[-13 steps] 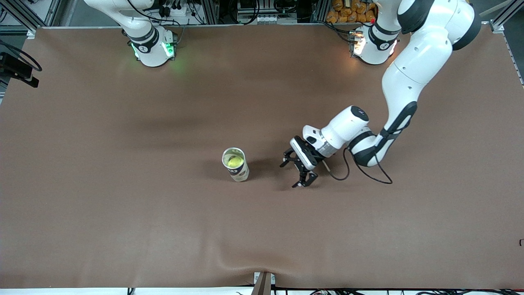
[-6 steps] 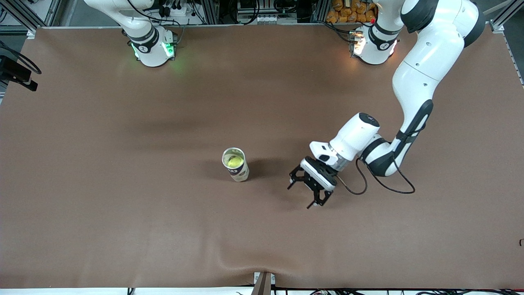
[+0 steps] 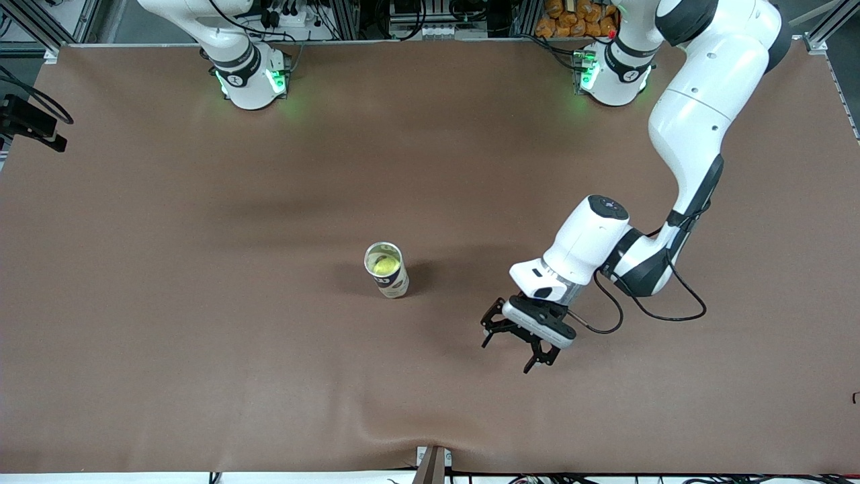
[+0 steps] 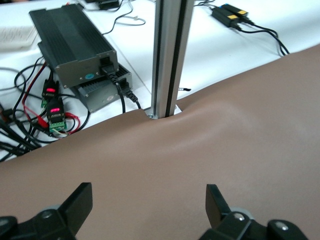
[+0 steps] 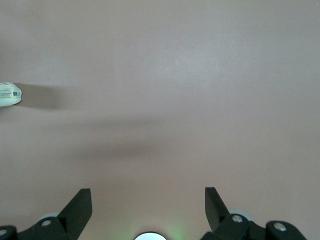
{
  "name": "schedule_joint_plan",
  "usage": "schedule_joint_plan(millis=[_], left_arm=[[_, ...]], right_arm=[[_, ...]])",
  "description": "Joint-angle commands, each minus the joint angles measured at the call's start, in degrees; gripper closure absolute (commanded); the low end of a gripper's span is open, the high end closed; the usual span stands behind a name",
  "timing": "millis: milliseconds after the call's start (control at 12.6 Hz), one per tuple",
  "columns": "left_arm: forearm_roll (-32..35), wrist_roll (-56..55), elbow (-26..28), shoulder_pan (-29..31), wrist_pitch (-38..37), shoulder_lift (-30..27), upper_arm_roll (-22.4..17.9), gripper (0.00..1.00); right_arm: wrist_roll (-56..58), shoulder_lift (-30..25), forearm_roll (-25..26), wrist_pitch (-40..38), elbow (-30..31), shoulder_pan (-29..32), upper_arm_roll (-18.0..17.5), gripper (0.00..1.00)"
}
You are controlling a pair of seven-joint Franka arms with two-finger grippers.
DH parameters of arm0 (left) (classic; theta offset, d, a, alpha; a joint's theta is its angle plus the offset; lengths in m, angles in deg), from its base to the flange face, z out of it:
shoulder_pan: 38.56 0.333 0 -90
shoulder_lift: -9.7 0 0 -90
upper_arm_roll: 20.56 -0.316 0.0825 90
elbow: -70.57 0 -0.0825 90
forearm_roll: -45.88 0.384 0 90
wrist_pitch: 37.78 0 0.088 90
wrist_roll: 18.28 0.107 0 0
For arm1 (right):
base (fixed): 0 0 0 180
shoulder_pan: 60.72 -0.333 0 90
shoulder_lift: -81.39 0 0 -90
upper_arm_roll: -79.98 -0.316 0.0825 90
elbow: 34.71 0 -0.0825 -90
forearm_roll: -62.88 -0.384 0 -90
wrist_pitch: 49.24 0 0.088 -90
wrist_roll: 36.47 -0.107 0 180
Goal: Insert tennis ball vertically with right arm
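Left gripper (image 3: 516,348): fingers spread wide apart, nothing between them, nothing touched. It hangs well above bare brown table cover (image 3: 201,302), at a spot toward the left arm's end from the can. In the left wrist view the two black fingertips (image 4: 80,200) stand far apart over the cover; between and above them show the table edge, an aluminium post (image 4: 170,55) rising from that edge, and black electronics boxes (image 4: 75,45) with cables on a white surface.

Right gripper (image 5: 148,205): seen at the left edge of the front view and in the right wrist view. Fingers likewise fully apart, empty, high above plain table cover. A small piece of the can (image 5: 9,94) shows at the margin of that view, with its shadow stretching beside it. In the front view, besides the gripper, only the right arm's base (image 3: 248,74) and lowest links appear, at the table's edge by the bases; the arm is held up and waits.

Task object: tennis ball (image 3: 383,265), yellow-green, sits inside the open-topped can (image 3: 388,270). Can stands upright near the middle of the table, white wall with a dark band low on it. No gripper touches can or ball; the left gripper is well apart from it.

Left arm (image 3: 685,134) reaches from its base (image 3: 615,74) down to the gripper, a black cable looping beside the wrist.
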Motion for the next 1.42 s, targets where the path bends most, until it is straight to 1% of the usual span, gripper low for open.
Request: schedule_joint_plan(millis=[0, 158, 237, 316, 395, 474, 553, 632, 791, 949, 1028, 1107, 1186, 1265, 1344], left_arm=[[-3.4, -0.8, -4.0, 0.6, -12.5, -1.3, 3.6, 0.0], [-3.6, -0.9, -4.8, 4.0, -22.1, -3.5, 8.3, 0.0], [-4.8, -0.9, -4.9, 6.8, -28.8, -5.1, 11.4, 0.0], [-5.6, -0.6, -4.9, 9.4, -38.2, -8.2, 14.4, 0.0], [-5.9, -0.4, -4.9, 11.4, -43.8, -10.9, 15.5, 0.0], [-8.9, -0.6, -4.7, 13.5, -48.0, -14.0, 16.9, 0.0], [-13.3, -0.6, -4.8, 15.0, -53.5, -17.0, 17.3, 0.0], [-15.8, -0.8, -4.8, 16.1, -59.0, -19.8, 17.3, 0.0], [-16.2, -0.3, -4.9, 19.3, -68.3, -25.6, 17.3, 0.0], [-16.6, -0.3, -4.7, 22.5, -74.0, -31.5, 17.3, 0.0], [-17.8, -0.2, -4.8, 24.0, -76.8, -33.1, 17.5, 0.0], [-21.1, 0.5, -4.8, 25.8, -80.1, -34.0, 17.4, 0.0], [-23.6, 2.4, -4.5, 26.3, -81.0, -37.3, 16.0, 0.0], [-26.6, 4.4, -3.5, 23.9, -82.5, -40.9, 10.4, 0.0], [-31.0, 4.6, -3.3, 18.4, -84.9, -43.2, 2.0, 0.0]], right_arm=[[-1.0, 0.1, 0.1, 0.0, -0.6, 0.1, 0.1, 0.0], [-1.0, 0.1, 0.1, -0.1, -0.6, 0.1, 0.1, 0.0], [-1.0, 0.1, 0.0, 0.0, -0.6, 0.1, 0.1, 0.0], [-1.0, 0.1, 0.0, -0.1, -0.6, 0.1, 0.1, 0.0], [-1.0, 0.1, 0.0, -0.1, -0.6, 0.1, 0.1, 0.0], [-1.0, 0.1, 0.0, -0.1, -0.6, 0.1, 0.1, 0.0], [-1.0, 0.1, 0.0, -0.1, -0.6, 0.1, 0.1, 0.0], [-1.0, 0.1, 0.0, -0.2, -0.6, 0.0, 0.1, 0.0], [-1.0, 0.1, 0.1, -0.3, -0.6, -0.1, 0.1, 0.0], [-1.0, 0.1, 0.1, -0.3, -0.6, 0.0, 0.1, 0.0], [-1.0, 0.1, 0.1, -0.3, -0.6, 0.0, 0.1, 0.0], [-1.0, 0.1, 0.1, -0.3, -0.6, -0.1, 0.1, 0.0], [-1.0, 0.1, 0.1, -0.3, -0.6, -0.1, 0.1, 0.0], [-1.0, 0.1, 0.1, -0.3, -0.6, -0.1, 0.1, 0.0], [-1.0, 0.1, 0.1, -0.3, -0.6, 0.0, 0.1, 0.0]])
